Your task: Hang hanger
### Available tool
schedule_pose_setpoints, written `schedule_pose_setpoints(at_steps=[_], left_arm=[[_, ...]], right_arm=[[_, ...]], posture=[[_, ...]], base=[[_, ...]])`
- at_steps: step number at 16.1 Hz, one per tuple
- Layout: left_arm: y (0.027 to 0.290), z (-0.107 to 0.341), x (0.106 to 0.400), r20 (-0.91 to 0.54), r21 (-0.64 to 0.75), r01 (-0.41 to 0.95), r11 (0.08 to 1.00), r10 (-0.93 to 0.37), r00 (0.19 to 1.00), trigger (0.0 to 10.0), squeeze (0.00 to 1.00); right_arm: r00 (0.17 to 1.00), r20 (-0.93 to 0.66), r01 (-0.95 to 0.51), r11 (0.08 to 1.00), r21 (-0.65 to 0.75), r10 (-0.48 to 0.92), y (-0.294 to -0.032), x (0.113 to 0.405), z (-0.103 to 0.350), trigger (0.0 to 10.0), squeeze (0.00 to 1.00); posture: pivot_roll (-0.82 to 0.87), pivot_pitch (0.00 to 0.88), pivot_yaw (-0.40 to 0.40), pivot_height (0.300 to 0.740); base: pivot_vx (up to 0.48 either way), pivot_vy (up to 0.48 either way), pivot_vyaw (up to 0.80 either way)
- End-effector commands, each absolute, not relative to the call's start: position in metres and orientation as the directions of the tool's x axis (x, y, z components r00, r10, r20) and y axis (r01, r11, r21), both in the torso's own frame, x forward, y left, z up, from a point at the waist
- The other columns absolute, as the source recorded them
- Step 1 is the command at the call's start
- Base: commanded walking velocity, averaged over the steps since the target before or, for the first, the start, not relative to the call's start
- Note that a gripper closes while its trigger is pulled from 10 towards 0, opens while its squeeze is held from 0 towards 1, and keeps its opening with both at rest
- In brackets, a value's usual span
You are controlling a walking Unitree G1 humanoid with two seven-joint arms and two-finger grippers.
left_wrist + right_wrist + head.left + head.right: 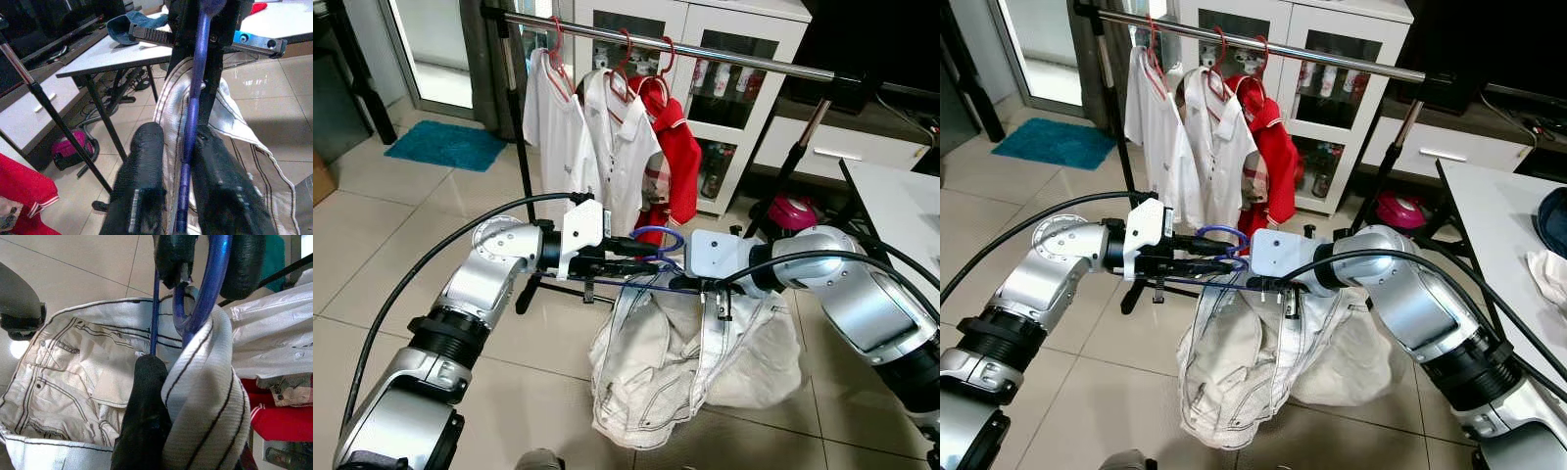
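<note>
I've got the white garment [675, 362] draped on the blue hanger [658, 235], held low, well below the clothes rail [705, 51]. Left gripper [641, 257] clamps the hanger; right gripper [1234, 277] pinches hanger and fabric. I judge we're mid-carry; next I must lift the hook over that rail

A home: tiled floor [372, 225], clothes rail [705, 49], glass-fronted cabinet [734, 88].

Blue hanger [658, 238], white dark-stitched trousers [675, 362]
</note>
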State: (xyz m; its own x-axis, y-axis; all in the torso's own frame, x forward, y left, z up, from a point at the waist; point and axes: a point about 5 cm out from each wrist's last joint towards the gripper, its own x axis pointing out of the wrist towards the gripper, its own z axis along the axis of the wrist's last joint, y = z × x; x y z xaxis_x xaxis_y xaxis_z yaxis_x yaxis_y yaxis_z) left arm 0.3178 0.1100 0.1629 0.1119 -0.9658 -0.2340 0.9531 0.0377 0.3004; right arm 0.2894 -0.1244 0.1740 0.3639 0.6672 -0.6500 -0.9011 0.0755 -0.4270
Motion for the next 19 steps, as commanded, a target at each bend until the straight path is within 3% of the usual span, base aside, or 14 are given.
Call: schedule_pose_setpoints(at_steps=[1,4,5,6,7,8,9,16,19], left_arm=[[0.104,0.161,0.317,-0.245,0.297,0.955,0.020,-0.965,0.096,0.0,0.00],[0.105,0.163,0.319,-0.211,0.293,0.954,0.058,-0.970,0.124,0.0,0.00],[0.105,0.164,0.319,-0.190,0.287,0.955,0.074,-0.973,0.133,0.0,0.00],[0.105,0.166,0.318,-0.148,0.270,0.957,0.103,-0.978,0.147,0.0,0.00],[0.105,0.166,0.316,-0.121,0.258,0.959,0.120,-0.980,0.155,0.0,0.00],[0.104,0.164,0.314,-0.101,0.249,0.958,0.144,-0.980,0.174,0.0,0.00],[0.105,0.161,0.312,-0.084,0.239,0.955,0.178,-0.976,0.203,0.0,0.00],[0.118,0.164,0.313,-0.045,0.273,0.901,0.338,-0.931,0.362,0.0,0.00],[0.124,0.162,0.314,-0.068,0.291,0.882,0.371,-0.911,0.406,0.0,0.00]], right_arm=[[0.379,-0.597,-0.870,0.052,-0.491,0.707,-0.117,0.291,0.196,0.0,0.00],[0.389,-0.595,-0.866,0.059,-0.497,0.703,-0.118,0.292,0.197,0.0,0.00],[0.403,-0.589,-0.858,0.065,-0.509,0.701,-0.118,0.293,0.198,0.7,0.00],[0.437,-0.570,-0.837,0.084,-0.540,0.696,-0.119,0.296,0.200,8.8,0.00],[0.447,-0.556,-0.835,0.105,-0.540,0.701,-0.119,0.297,0.201,10.0,0.00],[0.460,-0.533,-0.830,0.132,-0.541,0.710,-0.119,0.297,0.204,10.0,0.62],[0.474,-0.516,-0.826,0.158,-0.541,0.713,-0.121,0.298,0.206,10.0,1.00],[0.479,-0.483,-0.840,0.223,-0.496,0.733,-0.131,0.287,0.206,10.0,1.00],[0.576,-0.430,-0.787,0.327,-0.524,0.695,-0.139,0.286,0.206,10.0,1.00]], posture=[[-0.04,0.000,-0.080,0.740],[-0.04,0.000,-0.078,0.740],[-0.04,0.000,-0.075,0.740],[-0.05,0.000,-0.074,0.740],[-0.05,0.000,-0.078,0.740],[-0.05,0.000,-0.084,0.740],[-0.05,0.000,-0.088,0.740],[-0.04,0.000,-0.099,0.740],[-0.04,0.000,-0.090,0.740]], base=[[0.000,0.000,0.00],[0.000,0.000,0.00],[0.000,0.000,0.00],[0.000,0.000,0.00],[0.000,0.000,0.00],[0.000,0.000,0.00],[0.000,0.000,0.00],[0.000,0.000,0.00],[0.000,0.000,0.00]])
